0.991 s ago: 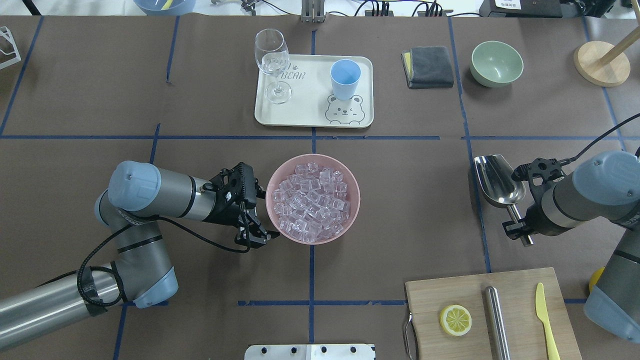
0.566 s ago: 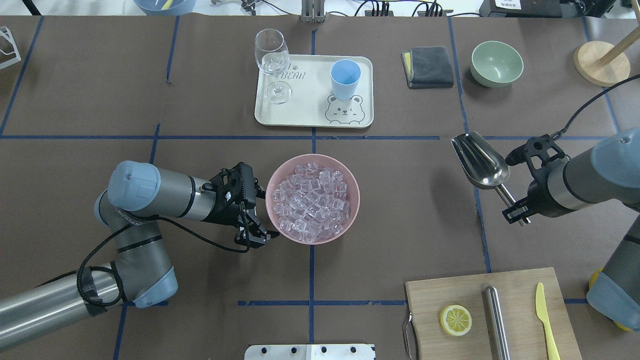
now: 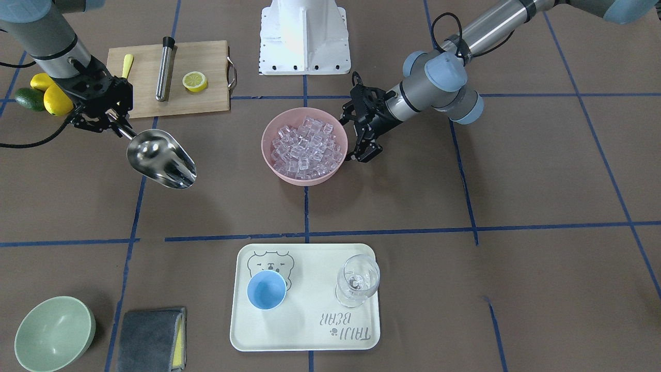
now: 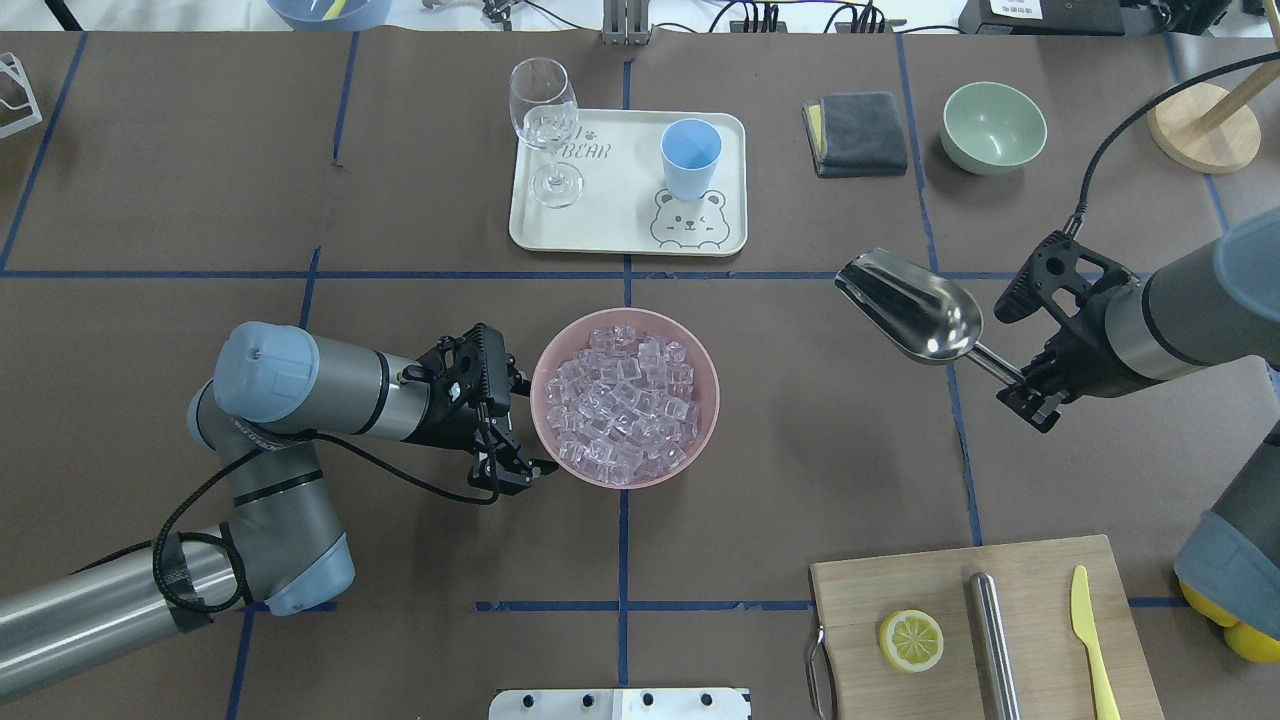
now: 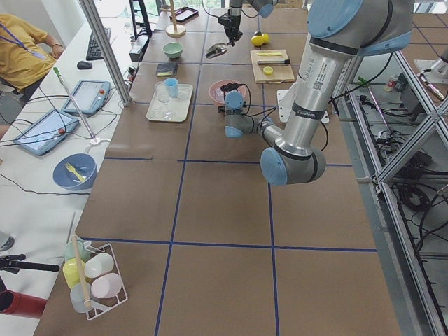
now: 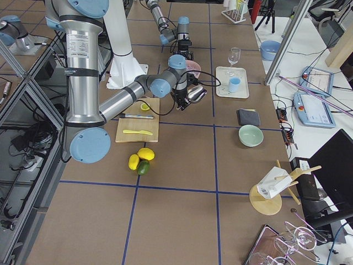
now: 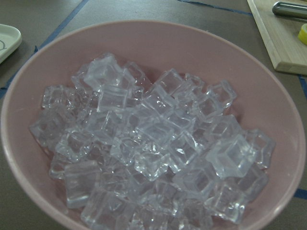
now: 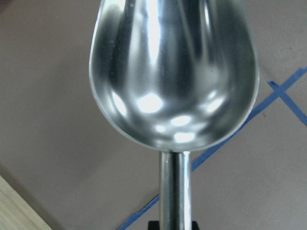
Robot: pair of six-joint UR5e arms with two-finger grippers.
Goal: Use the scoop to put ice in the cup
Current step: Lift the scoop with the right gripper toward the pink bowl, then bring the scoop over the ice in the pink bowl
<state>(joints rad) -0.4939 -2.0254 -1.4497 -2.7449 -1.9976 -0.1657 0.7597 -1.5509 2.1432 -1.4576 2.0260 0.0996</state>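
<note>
Overhead, the scoop (image 4: pixel 910 305) hangs right of centre, its handle clamped in the right gripper (image 4: pixel 1020 385); the cup (image 4: pixel 690 158) stands on a tray (image 4: pixel 610 225) by the far edge. Facing the robot, the left gripper (image 3: pixel 364 152) sits at the pink bowl (image 3: pixel 304 181) rim, its jaws wide open. Left wrist alone shows ice (image 7: pixel 153 143) heaped inside; right wrist, the trough's bare steel.

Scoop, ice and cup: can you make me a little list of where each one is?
scoop: empty, handle held by right end effector
ice: all piled in pink bowl
cup: upright on tray, no ice inside
left end effector: at the bowl's rim, wide open
</note>
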